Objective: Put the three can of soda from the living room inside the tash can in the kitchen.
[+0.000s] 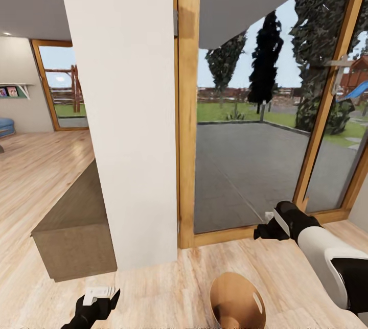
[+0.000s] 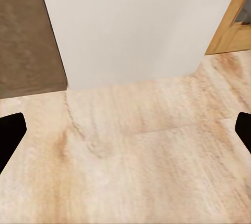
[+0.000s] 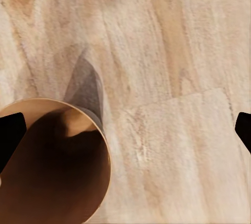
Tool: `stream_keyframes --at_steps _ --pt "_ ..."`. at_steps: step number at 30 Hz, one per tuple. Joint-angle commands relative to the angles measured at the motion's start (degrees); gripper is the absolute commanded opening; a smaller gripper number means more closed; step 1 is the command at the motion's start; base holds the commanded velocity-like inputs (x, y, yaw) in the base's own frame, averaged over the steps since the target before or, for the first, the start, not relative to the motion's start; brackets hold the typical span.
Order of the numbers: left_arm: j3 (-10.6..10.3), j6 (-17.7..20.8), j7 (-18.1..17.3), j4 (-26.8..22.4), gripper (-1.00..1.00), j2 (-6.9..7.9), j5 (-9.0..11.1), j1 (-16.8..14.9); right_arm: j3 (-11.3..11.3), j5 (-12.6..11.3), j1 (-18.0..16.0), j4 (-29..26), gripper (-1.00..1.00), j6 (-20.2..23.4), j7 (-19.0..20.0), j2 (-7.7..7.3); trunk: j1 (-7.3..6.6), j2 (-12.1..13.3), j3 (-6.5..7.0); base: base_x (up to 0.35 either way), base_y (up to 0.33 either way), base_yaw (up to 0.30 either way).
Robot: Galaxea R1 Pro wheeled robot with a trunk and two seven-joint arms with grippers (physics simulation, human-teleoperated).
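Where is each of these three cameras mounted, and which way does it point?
Head view: on the head, facing a white pillar and glass doors; both arms show.
Left wrist view: on the left arm, facing floor and pillar base; black fingertips at the edges.
Right wrist view: on the right arm, looking down into the bin.
Shared: head and right wrist views show the bin.

Bright daylight through glass door [image 1: 245, 130], soft shadows, slightly blurry renders.
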Motion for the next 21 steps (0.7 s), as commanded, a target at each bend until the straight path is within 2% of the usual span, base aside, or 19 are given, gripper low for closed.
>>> stream_keyframes --at_steps 1,8,12,16,21 --pt "0.0 0.0 0.01 0.0 1.0 0.0 -0.01 0.0 0.0 -0.03 0.01 0.02 1.0 -0.05 0.0 0.04 0.23 -0.42 -0.18 0.0 0.0 0.0" --pt "0.0 0.0 0.04 0.0 1.0 0.0 -0.03 0.0 0.0 -0.1 0.07 0.17 1.0 -0.19 0.0 0.33 1.76 -3.22 -1.44 0.0 0.0 0.0" --pt "0.0 -0.01 0.05 0.0 1.0 0.0 0.02 0.0 0.0 -0.08 0.08 1.28 1.0 -0.91 -0.01 0.44 1.76 -3.22 -1.44 0.0 0.0 0.0" --pt "0.01 -0.01 0.1 0.0 1.0 0.0 0.1 0.0 0.0 -0.12 0.09 3.37 1.0 -3.41 -0.01 0.54 1.76 -3.22 -1.44 0.0 0.0 0.0" --pt "0.0 -0.01 0.11 0.0 1.0 0.0 0.11 0.0 0.0 -0.13 0.09 4.05 1.0 -3.92 -0.01 0.59 1.76 -3.22 -1.44 0.0 0.0 0.0"
